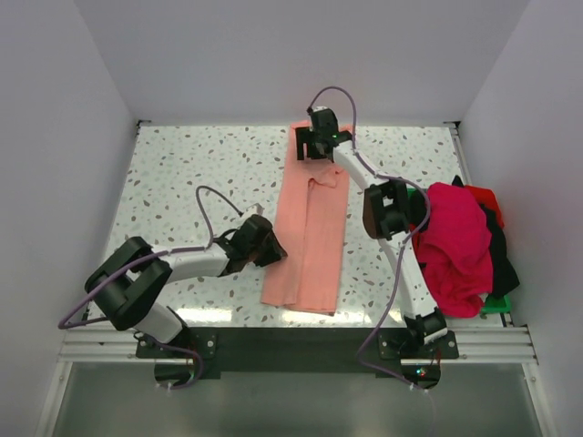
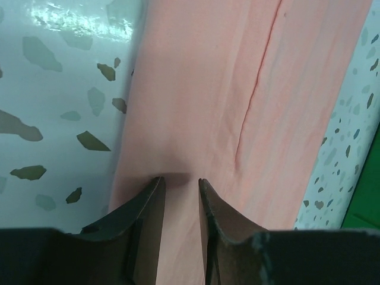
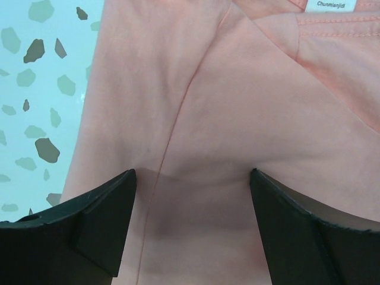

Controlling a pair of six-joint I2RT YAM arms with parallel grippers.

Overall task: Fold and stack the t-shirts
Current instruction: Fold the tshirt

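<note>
Fold half done: we are looking at the salmon-pink t-shirt lying in the middle of the speckled worktop. It is already narrowed into a long strip and, by our reading, not yet folded end to end. The right tool is hanging wide open over the collar end, near the white label. The left tool is sitting narrow on the strip's left edge near the hem, and we cannot tell whether it is pinching cloth. The magenta t-shirt, red t-shirt and black t-shirt are slumping unfolded over the green tray at the right edge, so no stack is showing. The pink knit is looking soft and matte, and the worktop is gleaming.
</note>
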